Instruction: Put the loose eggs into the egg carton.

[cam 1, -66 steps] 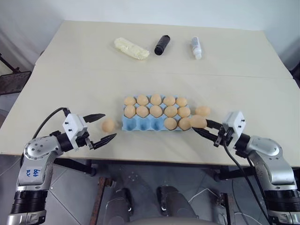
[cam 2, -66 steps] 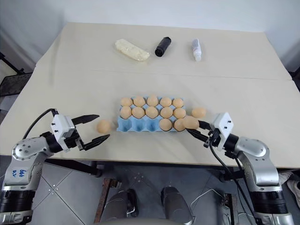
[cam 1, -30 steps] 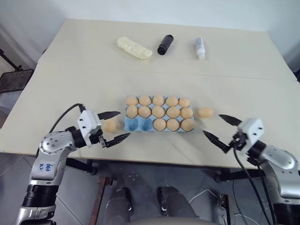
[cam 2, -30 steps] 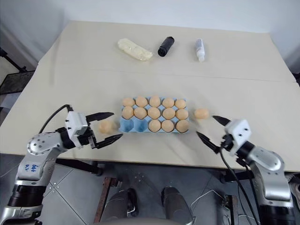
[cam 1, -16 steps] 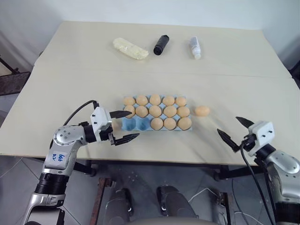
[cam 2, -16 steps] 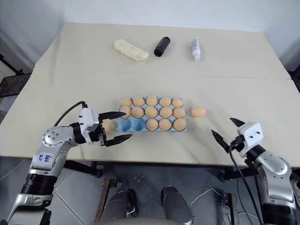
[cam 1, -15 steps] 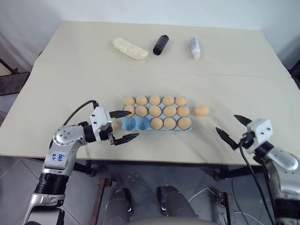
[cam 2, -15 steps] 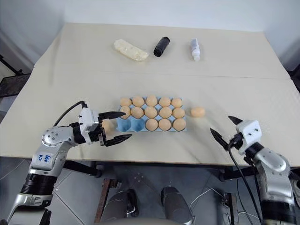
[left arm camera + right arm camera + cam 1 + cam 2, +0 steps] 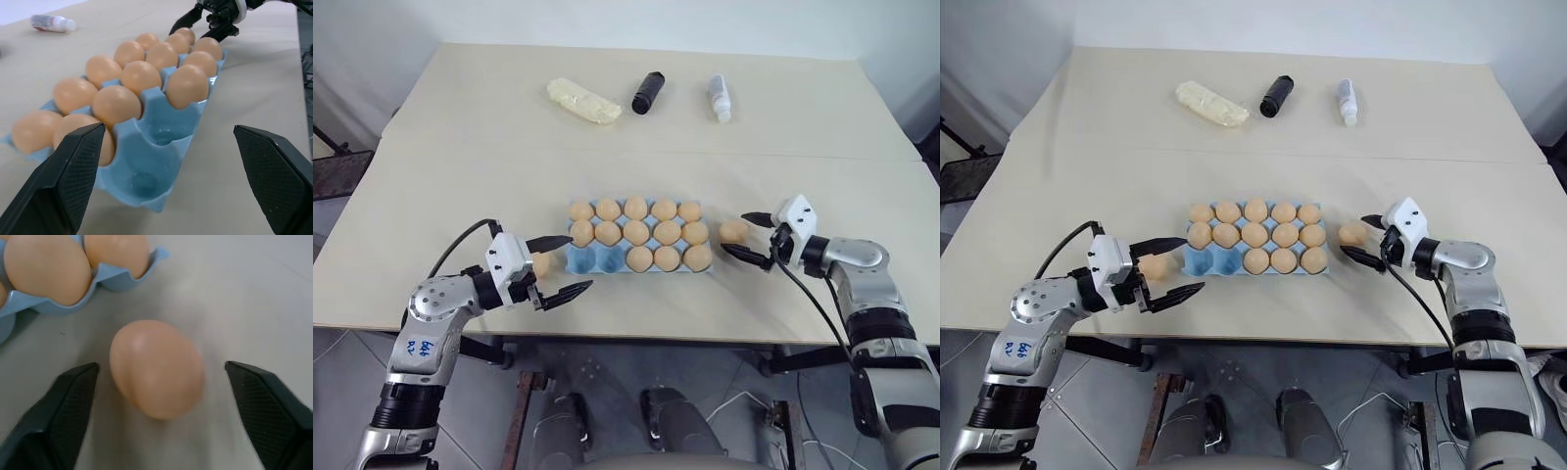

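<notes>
From my head, the egg carton (image 9: 634, 238) on the desk (image 9: 489, 166) has two empty cups; two loose eggs remain. My left wrist: left tool (image 9: 173, 161) released before those cups. My right wrist: right tool (image 9: 161, 396) unclenched around an egg (image 9: 156, 367), not touching.
</notes>
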`<state>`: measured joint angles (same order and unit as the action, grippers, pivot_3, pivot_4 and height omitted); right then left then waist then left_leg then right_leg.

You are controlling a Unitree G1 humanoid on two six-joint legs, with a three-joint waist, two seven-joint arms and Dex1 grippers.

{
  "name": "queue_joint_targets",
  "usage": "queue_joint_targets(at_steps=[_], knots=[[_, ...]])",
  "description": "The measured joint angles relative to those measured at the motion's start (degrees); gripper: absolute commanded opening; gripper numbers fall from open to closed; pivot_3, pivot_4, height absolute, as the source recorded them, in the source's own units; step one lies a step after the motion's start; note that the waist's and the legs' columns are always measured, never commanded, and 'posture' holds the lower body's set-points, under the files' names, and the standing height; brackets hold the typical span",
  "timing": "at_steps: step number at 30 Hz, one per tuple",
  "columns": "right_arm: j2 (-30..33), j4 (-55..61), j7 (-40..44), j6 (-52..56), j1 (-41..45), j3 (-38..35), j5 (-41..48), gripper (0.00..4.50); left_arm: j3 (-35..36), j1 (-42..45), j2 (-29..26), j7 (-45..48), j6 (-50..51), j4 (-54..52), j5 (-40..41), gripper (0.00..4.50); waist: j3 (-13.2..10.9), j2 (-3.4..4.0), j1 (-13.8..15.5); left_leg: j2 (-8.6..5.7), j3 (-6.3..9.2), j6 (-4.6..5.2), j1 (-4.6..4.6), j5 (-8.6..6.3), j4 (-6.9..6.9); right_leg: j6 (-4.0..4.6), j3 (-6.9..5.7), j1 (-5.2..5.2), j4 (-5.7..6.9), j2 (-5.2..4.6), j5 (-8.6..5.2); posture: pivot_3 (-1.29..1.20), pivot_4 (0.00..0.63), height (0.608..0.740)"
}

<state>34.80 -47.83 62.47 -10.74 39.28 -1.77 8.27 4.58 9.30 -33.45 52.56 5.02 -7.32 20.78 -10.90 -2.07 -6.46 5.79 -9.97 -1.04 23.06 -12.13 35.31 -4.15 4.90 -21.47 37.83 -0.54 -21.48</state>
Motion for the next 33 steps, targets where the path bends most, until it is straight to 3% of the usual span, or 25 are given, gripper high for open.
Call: queue_joint_targets(at_steps=[4, 6, 10, 14, 18, 21, 31, 33], knots=[[-0.89, -2.75, 1.22, -3.01, 1.49, 0.21, -0.18, 1.91, 1.63, -2.02, -0.52, -1.03, 0.19, -1.67, 0.07, 4.5, 0.0, 0.01, -0.05, 0.0, 0.0, 0.0, 0.0, 0.0, 0.01, 0.0, 0.0, 0.01, 0.0, -0.02, 0.0, 0.0, 0.15, 0.74], [-1.0, -2.83, 1.73, -3.42, 1.5, 0.21, -0.18, 1.73, 2.36, -3.08, -0.63, -1.76, 0.32, -2.13, 0.15, 4.5, 0.0, 0.01, -0.05, 0.0, 0.01, 0.0, 0.0, 0.0, 0.01, 0.0, 0.0, 0.01, 0.01, -0.02, 0.0, 0.0, 0.15, 0.74], [-0.95, 0.59, 2.68, -3.01, 0.52, 0.02, 0.4, 1.73, 4.47, -4.03, -0.65, -3.12, 0.82, -2.61, 0.37, 4.5, -0.01, 0.01, -0.04, 0.0, 0.03, 0.0, 0.0, 0.0, 0.01, 0.0, 0.0, 0.0, 0.03, -0.03, 0.0, 0.0, 0.15, 0.74], [0.41, 13.44, 3.82, 3.17, -2.56, -0.87, 3.6, 1.73, 8.04, -5.93, -0.85, -4.36, 0.94, -2.15, 1.21, 4.5, -0.02, 0.04, -0.07, 0.03, 0.03, -0.02, 0.0, -0.01, -0.04, 0.0, -0.02, -0.01, 0.03, -0.02, 0.0, 0.0, 0.15, 0.74], [-1.82, 39.95, 1.6, 19.05, -6.87, 0.76, 11.31, 1.73, 11.43, -8.62, -1.92, -4.37, 0.34, 1.62, 1.28, 4.5, -0.02, 0.05, -0.58, 0.15, 0.09, -0.16, 0.0, -0.03, -0.12, 0.1, -0.07, -0.09, 0.12, 0.03, -0.06, 0.0, 0.15, 0.74], [-6.05, 50.24, -1.54, 25.08, -6.88, 5.8, 12.55, 1.73, 11.85, -8.59, -1.98, -4.37, -0.03, 2.06, 1.28, 4.5, -0.01, 0.01, -0.56, 0.12, 0.16, -0.45, 0.02, -0.16, -0.14, 0.14, -0.22, -0.08, 0.13, -0.01, -0.06, 0.0, 0.15, 0.74], [-16.46, 45.52, -9.57, 25.64, -5.65, 17.03, 4.28, 1.73, 12.17, -7.78, -1.98, -4.24, -0.02, 3.31, 1.29, 4.5, 0.03, -0.05, 0.16, 0.02, 0.1, -0.19, 0.14, -0.11, -0.16, 0.18, -0.27, -0.13, -0.02, -0.1, -0.08, 0.0, 0.15, 0.74], [-17.76, 43.32, -9.68, 25.19, -5.08, 17.56, 3.32, 2.38, 12.15, -7.78, -1.98, -4.25, 0.06, 3.3, 1.29, 4.5, 0.03, -0.05, 0.14, 0.04, 0.09, -0.17, 0.15, -0.11, -0.16, 0.17, -0.27, -0.13, -0.04, -0.08, -0.08, 0.0, 0.15, 0.74]])
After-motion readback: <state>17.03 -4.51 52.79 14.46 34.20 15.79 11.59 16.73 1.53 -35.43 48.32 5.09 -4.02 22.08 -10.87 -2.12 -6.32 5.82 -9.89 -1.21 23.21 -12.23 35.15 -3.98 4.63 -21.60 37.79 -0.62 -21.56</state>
